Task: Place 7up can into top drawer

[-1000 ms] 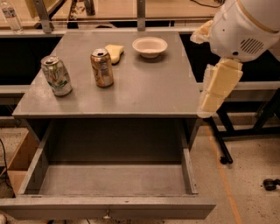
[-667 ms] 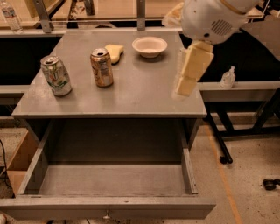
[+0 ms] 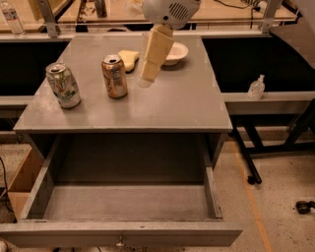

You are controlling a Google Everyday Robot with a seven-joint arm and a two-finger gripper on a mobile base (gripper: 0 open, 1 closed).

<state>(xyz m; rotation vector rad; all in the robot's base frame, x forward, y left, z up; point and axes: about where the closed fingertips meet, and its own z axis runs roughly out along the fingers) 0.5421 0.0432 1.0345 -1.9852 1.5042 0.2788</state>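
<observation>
Gripper [image 3: 145, 78] hangs over the table [image 3: 187, 106], nothing seen in its hold; how far open cannot be told; arm above cut off by the frame. 7up can [image 3: 63, 85] stands upright well to its left in view, beyond the golden-brown can [image 3: 114, 76]; bowl [image 3: 176, 53] partly hidden behind it; top drawer [image 3: 133, 234] open below, front panel cropped.

The arm [image 3: 170, 10] enters at the top edge of the view, and only its last part shows: a rounded white wrist casing with a vented grille on its face. Below it hangs the pincer [image 3: 145, 78] — cream-coloured, long and flat, tilted so that its tip points down and slightly toward the view's left. It hovers over the rear middle of the worktop [image 3: 172, 106], and nothing is seen in its grasp.
</observation>
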